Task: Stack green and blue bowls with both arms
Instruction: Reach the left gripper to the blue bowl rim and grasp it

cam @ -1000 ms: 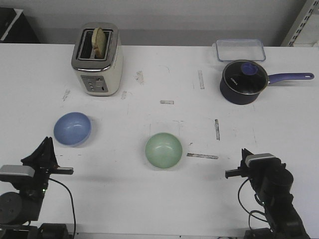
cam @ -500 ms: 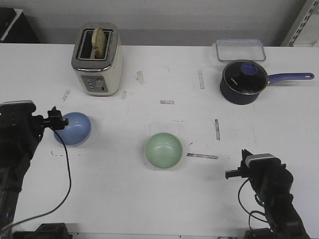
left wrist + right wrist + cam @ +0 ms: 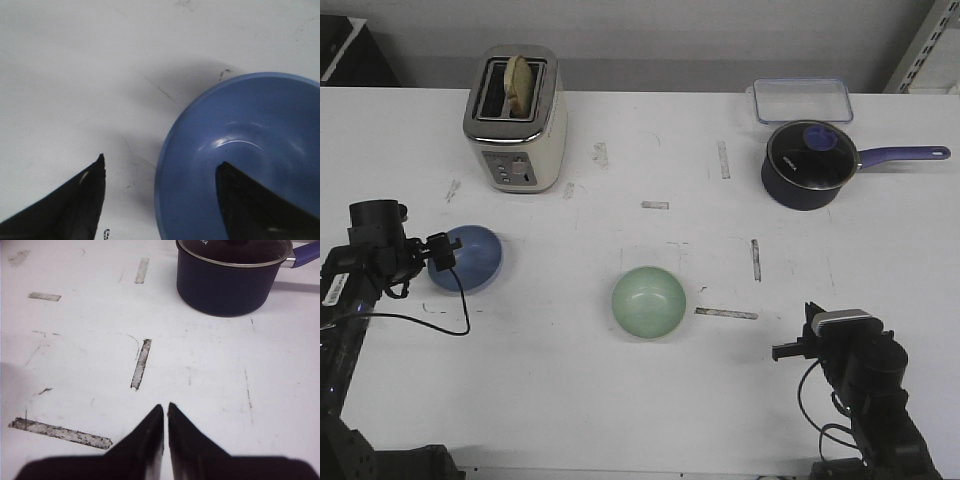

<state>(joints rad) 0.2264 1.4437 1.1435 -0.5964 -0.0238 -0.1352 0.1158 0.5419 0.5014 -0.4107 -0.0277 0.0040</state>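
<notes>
The periwinkle blue bowl (image 3: pixel 472 258) sits upright at the left of the white table. My left gripper (image 3: pixel 436 252) is open at the bowl's left rim. In the left wrist view the gripper (image 3: pixel 162 161) straddles that rim, with one finger (image 3: pixel 250 205) over the inside of the bowl (image 3: pixel 250 135) and the other (image 3: pixel 80 200) outside it, over the table. The mint green bowl (image 3: pixel 649 301) sits upright and alone near the table's middle. My right gripper (image 3: pixel 810 312) is shut and empty near the front right edge, also seen in the right wrist view (image 3: pixel 165 405).
A cream toaster (image 3: pixel 513 120) with bread in it stands at the back left. A navy saucepan (image 3: pixel 807 165) with a glass lid stands at the back right, also in the right wrist view (image 3: pixel 232 275). A clear plastic container (image 3: pixel 802 99) lies behind it. Worn tape strips (image 3: pixel 725 313) mark the table.
My left arm has risen from the front left edge, swung to the blue bowl and come down with its open jaws over the bowl's left rim. The right arm and both bowls have not moved.
</notes>
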